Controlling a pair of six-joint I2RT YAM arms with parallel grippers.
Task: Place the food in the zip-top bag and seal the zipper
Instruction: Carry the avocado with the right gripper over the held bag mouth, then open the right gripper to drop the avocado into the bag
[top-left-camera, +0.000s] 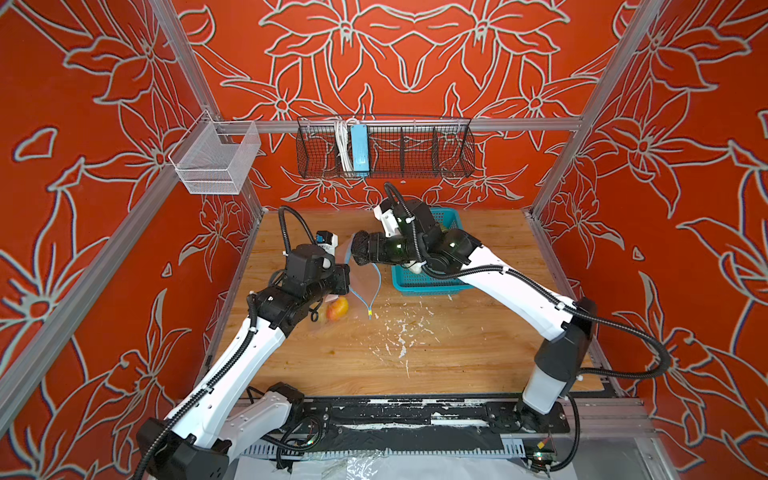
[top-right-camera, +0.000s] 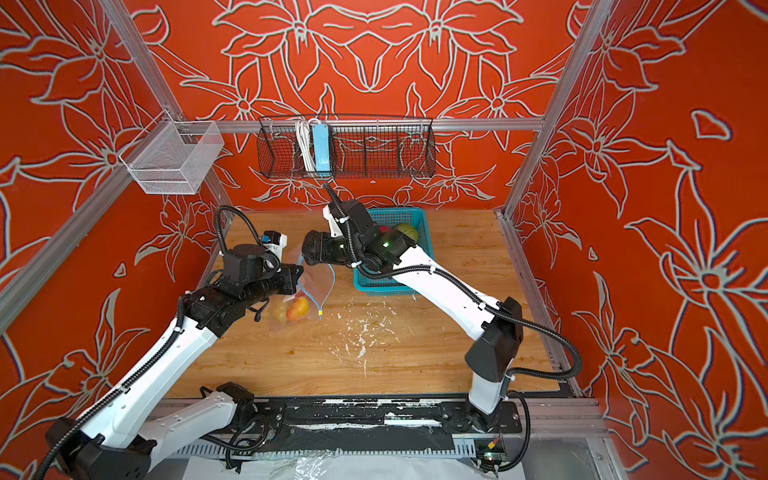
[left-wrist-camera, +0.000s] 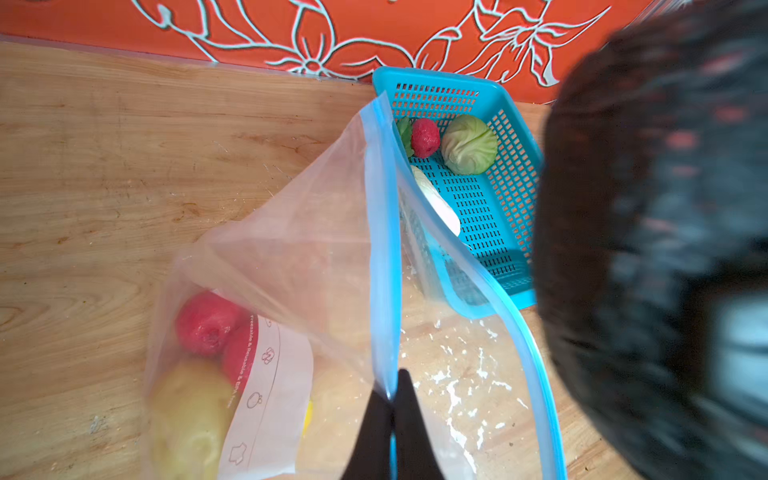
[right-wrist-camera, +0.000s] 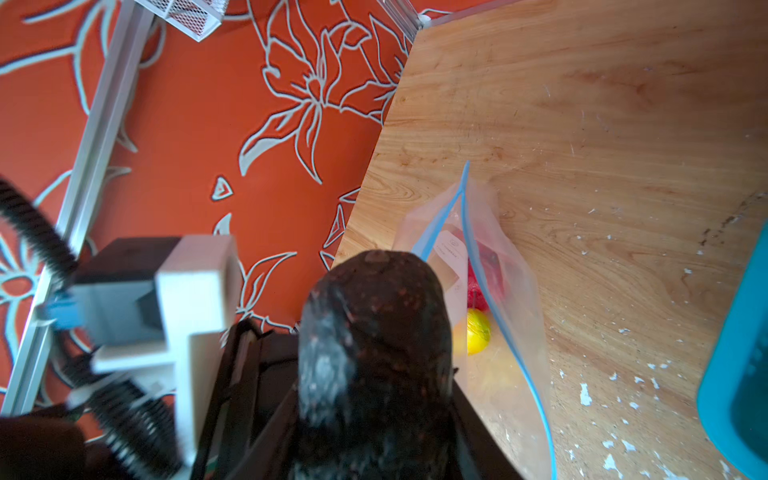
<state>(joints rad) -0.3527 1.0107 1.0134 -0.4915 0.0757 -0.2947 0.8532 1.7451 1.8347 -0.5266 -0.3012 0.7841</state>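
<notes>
a: left claw (left-wrist-camera: 392, 399)?
b: pinching tight on one lip of the narrow light-blue zipper strip (left-wrist-camera: 382, 249), holding that edge of the clear crinkly zip-top bag (left-wrist-camera: 299, 249) raised over the wooden tabletop (top-left-camera: 457, 353). the other lip is bowing away, so the mouth is gaping.
a: right claw (top-left-camera: 368, 250)?
b: gripping a dark, rough black piece (right-wrist-camera: 374, 316), jaws standing part-way apart around it. the piece is hanging close by the bag's mouth, at the end far from the small yellow tab (top-left-camera: 369, 311). touching the film or not, cannot tell.
a: what is lying in the bag?
b: a red round fruit (left-wrist-camera: 208, 324) and a yellow potato (left-wrist-camera: 191, 415), pressing together at the bottom, beside the white label patch (left-wrist-camera: 270, 395).
a: and outside it?
b: sitting in the teal perforated plastic basket (left-wrist-camera: 515, 137) just beside the bag: a green cabbage (left-wrist-camera: 469, 144), a red berry (left-wrist-camera: 425, 138) with a green leaf (left-wrist-camera: 404, 135) touching it, and a pale cucumber (left-wrist-camera: 436, 203) partly showing behind the film.
</notes>
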